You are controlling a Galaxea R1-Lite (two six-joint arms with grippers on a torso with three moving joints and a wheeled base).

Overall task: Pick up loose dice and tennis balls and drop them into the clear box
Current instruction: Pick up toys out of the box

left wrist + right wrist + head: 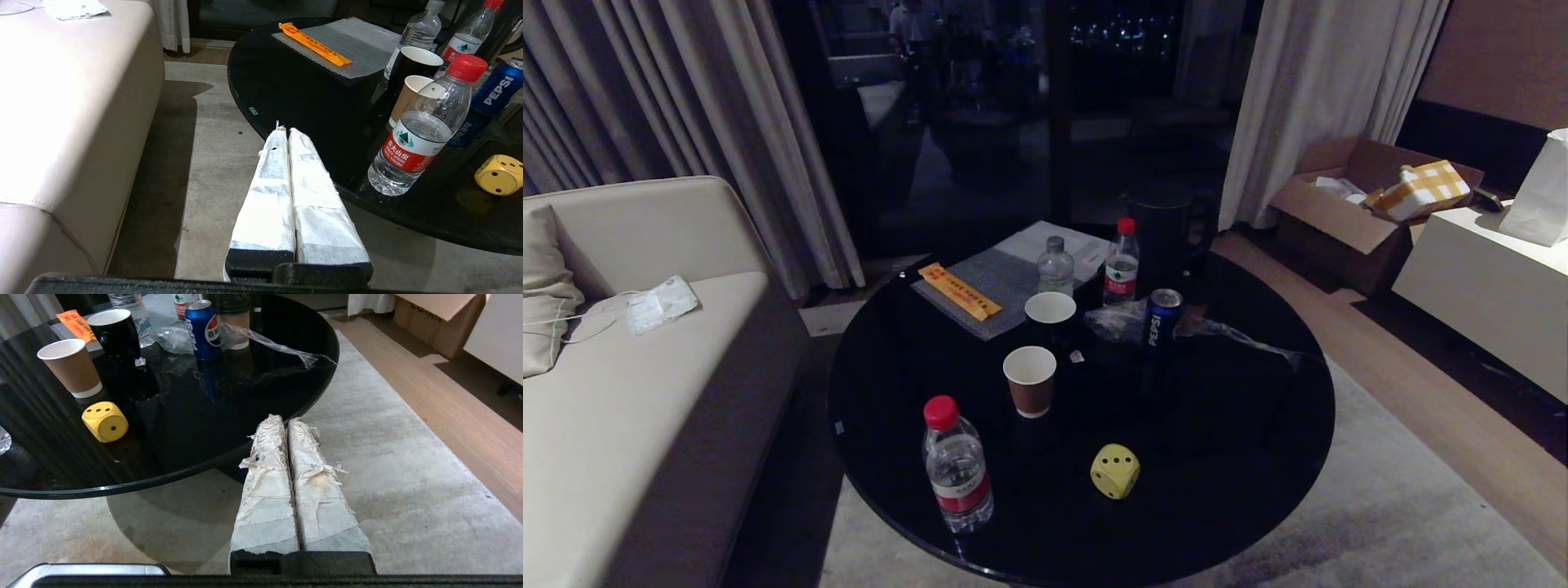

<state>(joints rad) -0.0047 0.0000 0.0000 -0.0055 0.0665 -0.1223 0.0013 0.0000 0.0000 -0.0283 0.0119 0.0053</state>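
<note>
On round black glass table, yellow black-pipped die is sitting at six o'clock; only wrist views are showing closed, empty left gripper and right gripper.

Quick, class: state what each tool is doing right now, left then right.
Left tool: closed, holding nothing, off the table's edge.
Right tool: closed, holding nothing, off the table's edge.
</note>
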